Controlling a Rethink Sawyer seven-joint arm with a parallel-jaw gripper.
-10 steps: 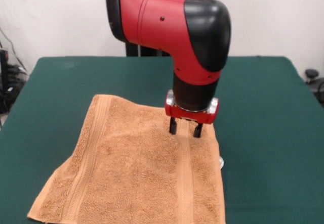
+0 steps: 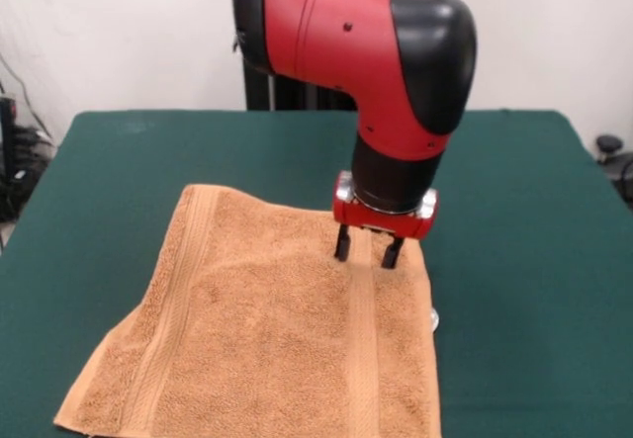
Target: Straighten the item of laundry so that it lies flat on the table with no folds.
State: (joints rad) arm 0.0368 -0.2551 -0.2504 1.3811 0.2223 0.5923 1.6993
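I see the gripper over the towel at its 1 o'clock corner, fingers wide apart, empty.

The towel lies on the table, in its near half and a little left of centre, its near edge by the table's near side; the pincer stands over the towel's far right corner

Orange-tan towel lies spread on the green table, its right-side band directly beneath the gripper.
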